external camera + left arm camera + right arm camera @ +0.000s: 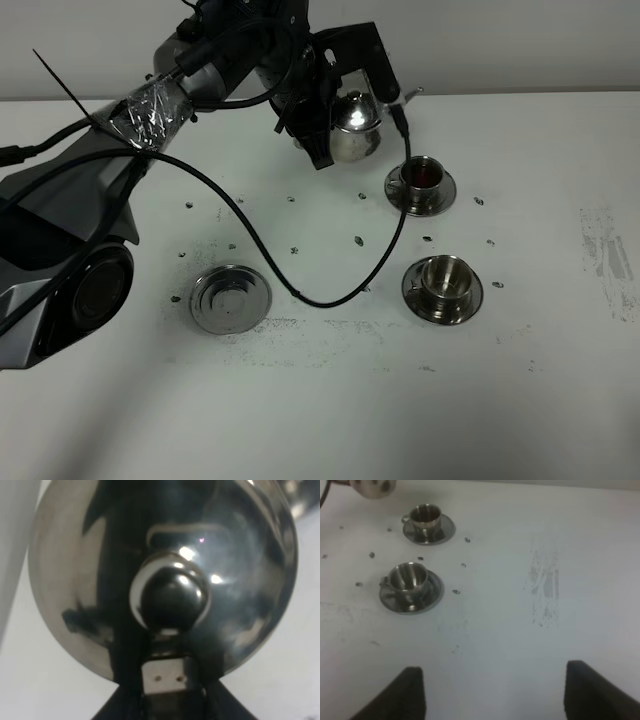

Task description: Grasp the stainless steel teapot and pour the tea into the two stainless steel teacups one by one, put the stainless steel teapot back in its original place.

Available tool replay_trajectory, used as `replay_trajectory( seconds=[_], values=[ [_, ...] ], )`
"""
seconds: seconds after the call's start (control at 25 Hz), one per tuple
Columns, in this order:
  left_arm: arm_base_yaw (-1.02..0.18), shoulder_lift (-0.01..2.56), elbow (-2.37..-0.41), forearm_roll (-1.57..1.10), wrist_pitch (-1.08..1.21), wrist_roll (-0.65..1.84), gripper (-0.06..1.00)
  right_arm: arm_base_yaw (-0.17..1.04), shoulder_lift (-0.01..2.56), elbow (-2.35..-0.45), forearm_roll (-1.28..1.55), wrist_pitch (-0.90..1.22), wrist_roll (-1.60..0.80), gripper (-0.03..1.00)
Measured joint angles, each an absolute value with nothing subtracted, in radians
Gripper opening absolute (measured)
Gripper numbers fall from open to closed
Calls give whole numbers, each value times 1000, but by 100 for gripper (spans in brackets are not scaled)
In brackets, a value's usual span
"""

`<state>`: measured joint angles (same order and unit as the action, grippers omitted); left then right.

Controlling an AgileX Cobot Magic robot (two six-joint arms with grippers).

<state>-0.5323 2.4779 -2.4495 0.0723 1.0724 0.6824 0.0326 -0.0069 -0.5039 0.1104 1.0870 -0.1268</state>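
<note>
Currently we keep the left gripper (318, 135) clenched on the stainless steel teapot (357, 128), raised beside the far teacup (421, 180), which shows dark liquid (422, 176). We judge the near teacup (443, 283) unfilled. The flat saucer (232, 299) lies bare for the pot's return. The right gripper (492, 690) waits with jaws spread.

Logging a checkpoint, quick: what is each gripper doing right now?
Left gripper: shut on the stainless steel teapot.
Right gripper: jaws open, holding nothing.
</note>
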Motion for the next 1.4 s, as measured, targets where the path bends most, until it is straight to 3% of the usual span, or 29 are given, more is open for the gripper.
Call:
replay_trajectory(
  seconds=[0.32,1.4],
  values=[
    [-532,2484,-2455,68,1151,424,20,33,-7,-504,110,1087,-126,59],
    [-532,2569,-2455,66,1173,360,20,33,-7,-504,110,1087,-126,59]
  ],
)
